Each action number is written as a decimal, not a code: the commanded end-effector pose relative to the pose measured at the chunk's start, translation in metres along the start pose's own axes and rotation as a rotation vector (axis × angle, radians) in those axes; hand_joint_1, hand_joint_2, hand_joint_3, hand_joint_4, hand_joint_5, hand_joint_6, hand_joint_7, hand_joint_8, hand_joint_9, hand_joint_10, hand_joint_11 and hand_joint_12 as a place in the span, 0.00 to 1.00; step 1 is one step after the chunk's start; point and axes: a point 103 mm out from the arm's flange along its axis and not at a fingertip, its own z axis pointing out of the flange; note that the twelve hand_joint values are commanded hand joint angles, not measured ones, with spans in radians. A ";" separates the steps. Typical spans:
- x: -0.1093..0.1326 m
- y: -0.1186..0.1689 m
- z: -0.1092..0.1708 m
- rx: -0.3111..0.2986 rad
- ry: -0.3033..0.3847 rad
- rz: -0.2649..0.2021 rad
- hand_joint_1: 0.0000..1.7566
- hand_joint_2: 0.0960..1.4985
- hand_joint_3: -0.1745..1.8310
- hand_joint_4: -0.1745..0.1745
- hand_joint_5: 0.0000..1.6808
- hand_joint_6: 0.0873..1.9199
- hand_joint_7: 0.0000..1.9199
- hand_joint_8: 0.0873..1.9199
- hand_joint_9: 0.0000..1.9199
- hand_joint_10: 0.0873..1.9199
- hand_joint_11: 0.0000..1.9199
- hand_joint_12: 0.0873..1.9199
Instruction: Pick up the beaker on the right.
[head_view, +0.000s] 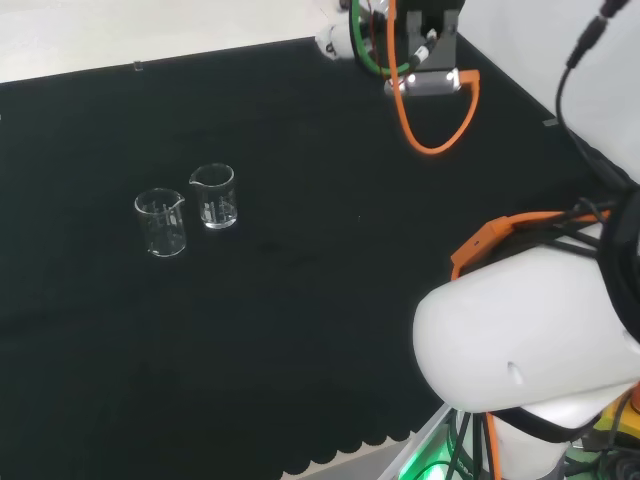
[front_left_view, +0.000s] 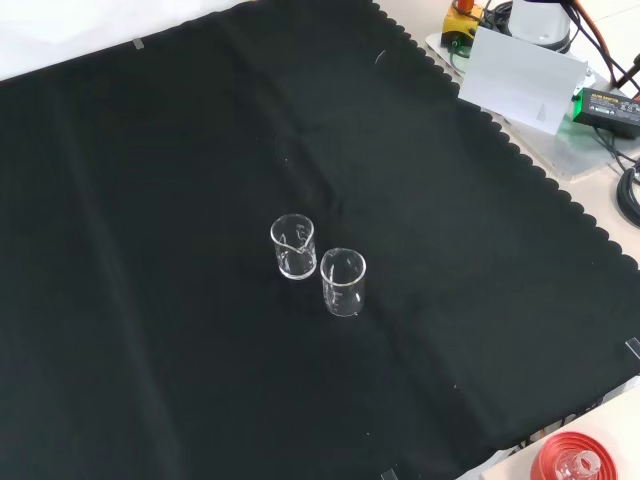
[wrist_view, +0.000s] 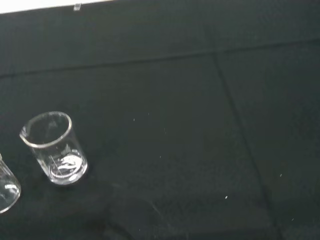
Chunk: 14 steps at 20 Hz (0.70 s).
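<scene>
Two clear glass beakers, upright and just apart on the black cloth (head_view: 300, 330); target beaker (head_view: 213, 196), head view's right; whether fingers are open or closed cannot be told; approach should avoid the neighbouring beaker (head_view: 161, 222).

Even, soft light; faint glints on beakers (head_view: 185, 210).

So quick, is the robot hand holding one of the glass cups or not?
Robot hand: not holding one; whether it is open or closed cannot be told. Both beakers, the right beaker and the left beaker in the head view, stand on the black cloth with nothing gripping them.
</scene>
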 end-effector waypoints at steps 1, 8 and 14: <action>0.002 0.042 0.039 0.024 0.055 -0.030 0.17 0.80 0.18 0.31 0.14 0.00 0.03 0.26 0.06 0.34 0.00 0.50; 0.006 0.072 0.065 0.052 0.113 -0.075 0.20 0.77 0.18 0.30 0.15 0.00 0.03 0.27 0.06 0.34 0.00 0.49; 0.021 0.090 0.086 0.066 0.169 -0.141 0.29 0.70 0.17 0.29 0.14 0.00 0.03 0.27 0.06 0.34 0.00 0.49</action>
